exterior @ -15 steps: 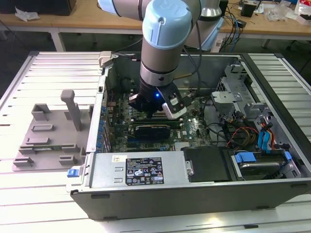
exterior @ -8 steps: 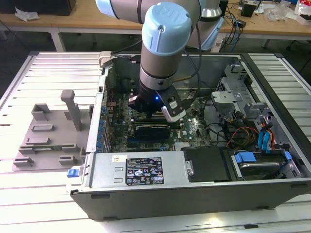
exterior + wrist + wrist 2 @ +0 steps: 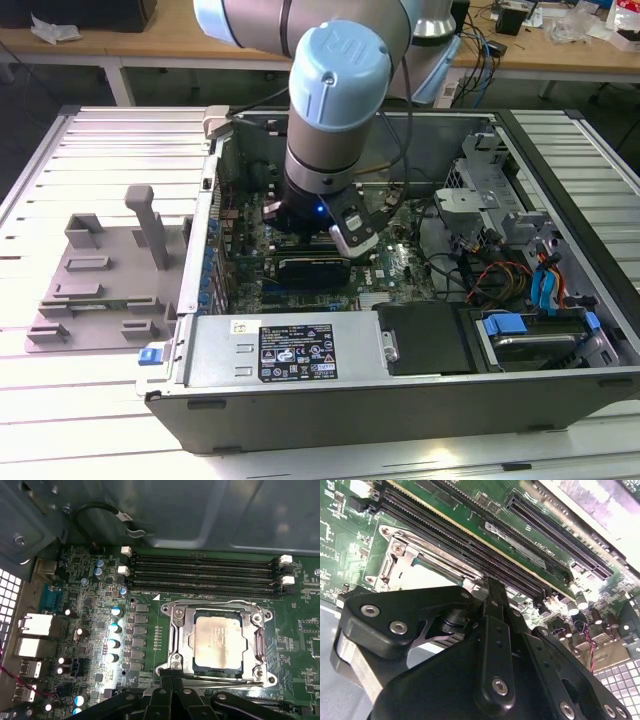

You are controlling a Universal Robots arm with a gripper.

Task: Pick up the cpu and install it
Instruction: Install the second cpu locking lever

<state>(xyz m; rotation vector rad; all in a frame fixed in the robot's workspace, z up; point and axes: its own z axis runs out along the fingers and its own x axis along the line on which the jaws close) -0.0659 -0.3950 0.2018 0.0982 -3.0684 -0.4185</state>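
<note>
cpu (image 3: pixel 219 642) flat in motherboard socket (image 3: pixel 175 630), frame closed | jaws just beside socket edge, cpu directly ahead of tips | jaws look clenched, grasping nothing | square chip, no long axis

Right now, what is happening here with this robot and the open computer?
A robot arm reaches down into an open computer case lying on a table, and its claw hangs just over the motherboard. The cpu already lies in the socket, inside the metal frame, as the first wrist view shows. On the exterior view's left, a grey fixture tray stands beside the case.
</note>
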